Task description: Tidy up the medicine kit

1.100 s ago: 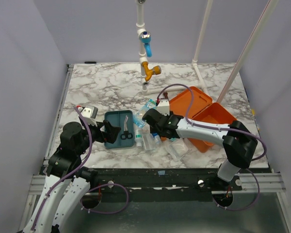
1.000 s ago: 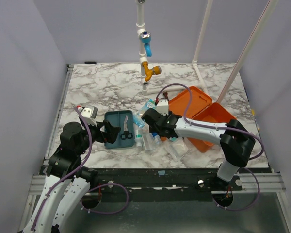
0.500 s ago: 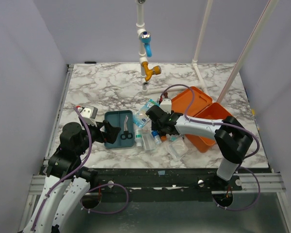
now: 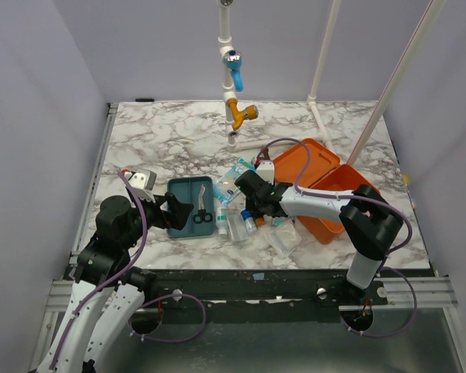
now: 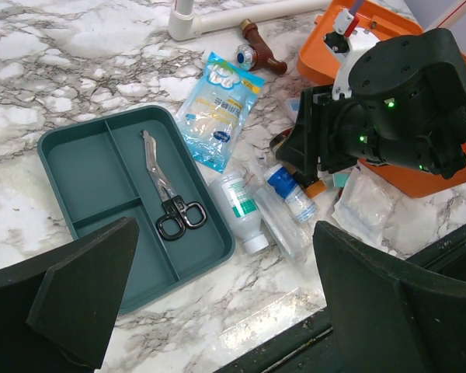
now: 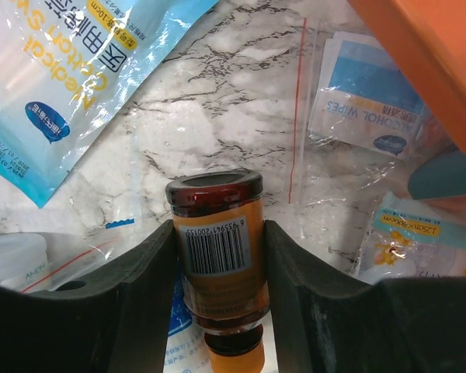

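Medicine kit (image 4: pixel 311 163) beside right claw (image 6: pixel 217 252)

Teal tray (image 5: pixel 85 175) on marble surface (image 4: pixel 163 140), scissors (image 5: pixel 167 198) in its long compartment. Just beside the tray: blue-white medical pouch (image 5: pixel 217 109), white bottle (image 5: pixel 239 206) lying down, blue-capped vial (image 5: pixel 289 190). Amber bottle (image 6: pixel 217 256) with barcode label sits near the alcohol wipes sachet (image 6: pixel 365 109).

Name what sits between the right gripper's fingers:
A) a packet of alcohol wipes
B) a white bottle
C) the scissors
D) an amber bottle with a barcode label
D: in the right wrist view the amber bottle, barcode label facing the camera, sits in the right gripper, with both fingers against its sides.
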Robot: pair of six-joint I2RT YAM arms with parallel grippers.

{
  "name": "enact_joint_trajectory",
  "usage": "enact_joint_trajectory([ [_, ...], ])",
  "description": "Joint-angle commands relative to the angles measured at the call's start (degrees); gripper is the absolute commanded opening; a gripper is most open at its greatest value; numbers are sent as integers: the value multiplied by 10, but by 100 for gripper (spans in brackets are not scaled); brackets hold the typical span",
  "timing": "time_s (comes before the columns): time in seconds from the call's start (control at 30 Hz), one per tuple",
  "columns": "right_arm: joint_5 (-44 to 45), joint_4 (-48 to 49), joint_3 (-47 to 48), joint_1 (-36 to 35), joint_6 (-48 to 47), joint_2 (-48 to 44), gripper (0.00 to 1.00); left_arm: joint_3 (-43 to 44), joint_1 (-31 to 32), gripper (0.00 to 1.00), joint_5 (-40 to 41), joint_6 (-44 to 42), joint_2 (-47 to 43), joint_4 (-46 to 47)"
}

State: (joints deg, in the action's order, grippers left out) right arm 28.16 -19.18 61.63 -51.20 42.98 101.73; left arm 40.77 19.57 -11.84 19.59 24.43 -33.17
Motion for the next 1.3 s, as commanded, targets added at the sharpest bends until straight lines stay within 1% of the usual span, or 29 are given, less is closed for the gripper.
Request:
enact_joint_trajectory([
  [0.0,-14,9,-13,1,-12,-17,37,8,1,98,-9,1,-2,-7],
  [0.17,-13,-5,-3,1,-40,-75,31,8,1,99,-8,1,-1,-8],
  [0.43,-21,-73,15,1,-105,-184,31,8,1,99,-9,1,-1,-7],
  [0.57,-19,-121,20,1,-158,-236,31,7,1,99,-9,1,-1,-8],
  [0.8,57,-198,30,1,-242,-310,31,8,1,99,-15,2,-2,-5],
  [0.93,98,-219,36,1,-291,-339,31,8,1,98,-16,2,-2,-5],
  [1.13,160,-217,30,1,-380,-380,30,8,1,99,-20,3,-4,-5],
  [1.27,181,-219,23,1,-424,-401,28,8,2,98,-23,4,-8,-5],
])
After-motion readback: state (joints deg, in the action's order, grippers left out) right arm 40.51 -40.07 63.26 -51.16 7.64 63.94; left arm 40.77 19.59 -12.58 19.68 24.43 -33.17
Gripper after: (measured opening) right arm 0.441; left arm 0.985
